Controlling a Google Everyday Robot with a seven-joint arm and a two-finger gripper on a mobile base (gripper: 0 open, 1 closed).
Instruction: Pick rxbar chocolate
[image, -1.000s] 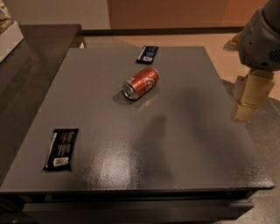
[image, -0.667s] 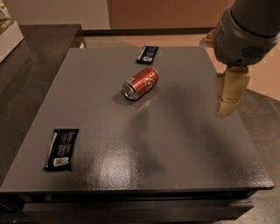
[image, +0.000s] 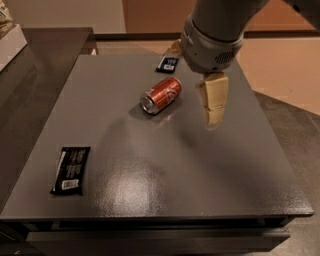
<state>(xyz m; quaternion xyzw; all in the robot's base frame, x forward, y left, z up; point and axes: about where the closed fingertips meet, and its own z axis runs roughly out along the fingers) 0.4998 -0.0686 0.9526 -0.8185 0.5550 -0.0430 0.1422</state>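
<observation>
The rxbar chocolate (image: 71, 169), a flat black wrapper with white print and a white barcode patch at its near end, lies near the front left corner of the grey table (image: 165, 165). My gripper (image: 214, 116) hangs over the right middle of the table, right of a red soda can (image: 161, 95) that lies on its side. It is far from the black bar, up and to the right of it. A dark blue wrapper with a white label (image: 167, 63) lies at the table's far edge, partly behind my arm.
A dark counter (image: 30, 75) runs along the left side of the table, with a white object (image: 9, 37) at its far end. Tan floor (image: 285, 70) lies beyond the table's right edge.
My arm and gripper have moved left, from beyond the table's right edge to over the table beside the can. The can and both bars have not moved.
</observation>
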